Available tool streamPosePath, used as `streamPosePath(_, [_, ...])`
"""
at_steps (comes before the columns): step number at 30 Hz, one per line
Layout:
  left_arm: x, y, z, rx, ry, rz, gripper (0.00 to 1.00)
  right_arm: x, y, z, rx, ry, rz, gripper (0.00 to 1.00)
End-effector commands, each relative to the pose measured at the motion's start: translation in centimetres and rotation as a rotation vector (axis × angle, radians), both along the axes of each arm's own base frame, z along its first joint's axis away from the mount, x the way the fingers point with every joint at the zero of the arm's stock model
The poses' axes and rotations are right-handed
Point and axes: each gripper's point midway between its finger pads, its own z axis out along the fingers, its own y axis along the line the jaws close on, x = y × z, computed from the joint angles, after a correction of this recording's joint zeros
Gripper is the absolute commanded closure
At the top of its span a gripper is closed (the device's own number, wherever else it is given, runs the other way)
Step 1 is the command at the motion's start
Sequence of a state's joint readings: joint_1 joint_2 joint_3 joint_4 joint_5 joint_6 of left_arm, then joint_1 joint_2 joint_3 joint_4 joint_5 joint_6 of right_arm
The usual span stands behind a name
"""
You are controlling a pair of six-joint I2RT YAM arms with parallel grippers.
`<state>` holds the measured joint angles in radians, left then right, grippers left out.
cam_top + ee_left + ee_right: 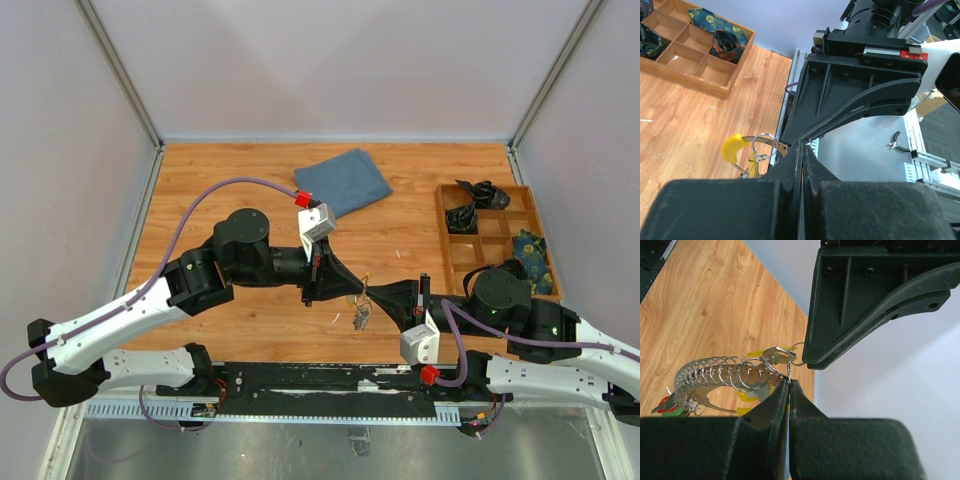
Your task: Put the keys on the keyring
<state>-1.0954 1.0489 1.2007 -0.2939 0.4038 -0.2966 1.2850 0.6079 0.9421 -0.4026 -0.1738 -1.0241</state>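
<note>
Grey wire strung with many small split rings: that is the keyring (pixel 715 371). My right gripper (pixel 789 382) is clamped on it, jaws pressed tight on the wire at their very tip. The keys (pixel 670 407) hang along the loop, red and green heads farthest from my fingers, yellow ones nearer. My left gripper (pixel 807 364) meets the right almost tip to tip, jaws together too, with one small ring at its point. I cannot tell whether that ring is nipped.
</note>
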Motion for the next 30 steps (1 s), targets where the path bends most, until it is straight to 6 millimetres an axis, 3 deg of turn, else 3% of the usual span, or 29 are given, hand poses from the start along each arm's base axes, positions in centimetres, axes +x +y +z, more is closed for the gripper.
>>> streamPosePath(1, [-0.84, -0.28, 0.83, -0.02, -0.005, -0.044, 0.99, -0.23, -0.15, 2.59, 0.08, -0.018, 0.0, 0.99])
streamPosePath(30, [-1.34, -0.49, 1.29, -0.034, -0.005, -0.078, 0.99, 0.72, -0.29, 1.88, 0.058, -0.006, -0.056, 0.99])
